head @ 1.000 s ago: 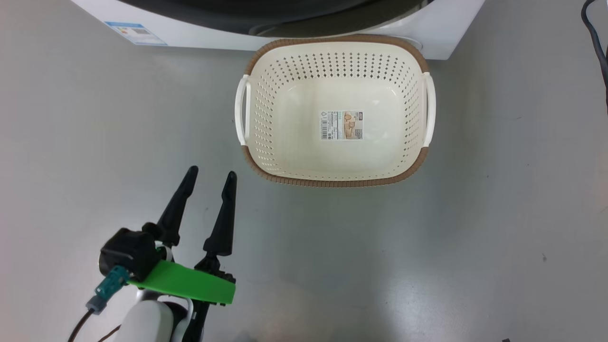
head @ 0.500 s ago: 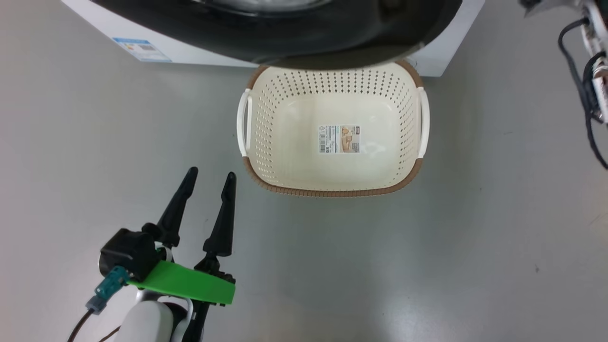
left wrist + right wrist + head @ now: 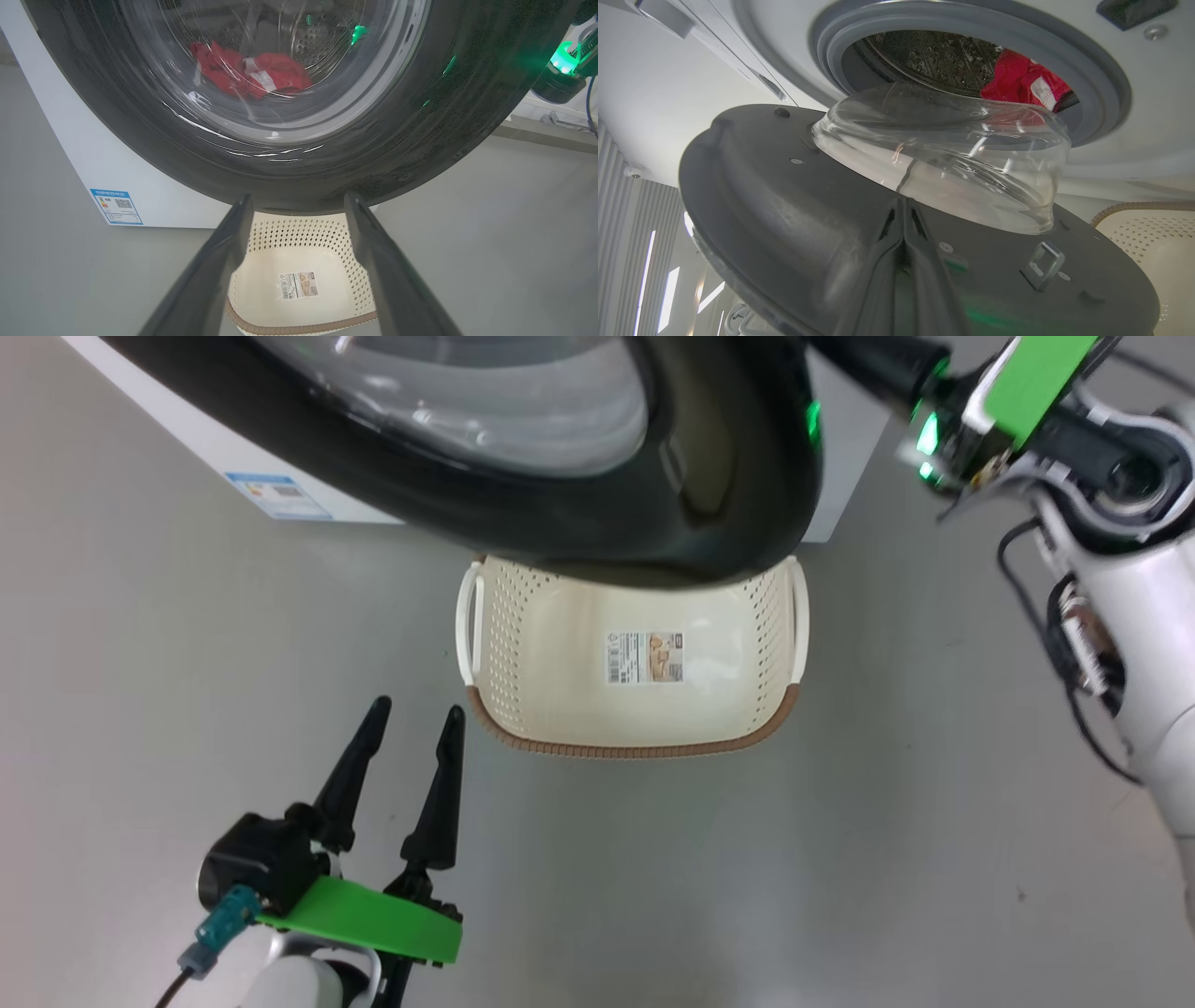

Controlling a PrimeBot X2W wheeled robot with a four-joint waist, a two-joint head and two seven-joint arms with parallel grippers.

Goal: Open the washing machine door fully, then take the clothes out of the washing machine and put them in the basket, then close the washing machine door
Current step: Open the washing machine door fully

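One right pincer (image 3: 903, 205), fingers together, at washing machine door (image 3: 784, 210), clothes (image 3: 1017, 79) beyond

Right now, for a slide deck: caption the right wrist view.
Shut right end effector at the inner face of the part-open washing machine door; red clothes in the drum.

FYI, no txt you could actually read. The blue label (image 3: 116, 206) sat low on the washing machine (image 3: 70, 140) front. It had a QR code + small coloured chart, print too small. The sticker (image 3: 644, 658) on the basket (image 3: 635, 749) floor had a barcode at its left end + brownish pic, wording blurred. Brand/nos. weren't legible to you.
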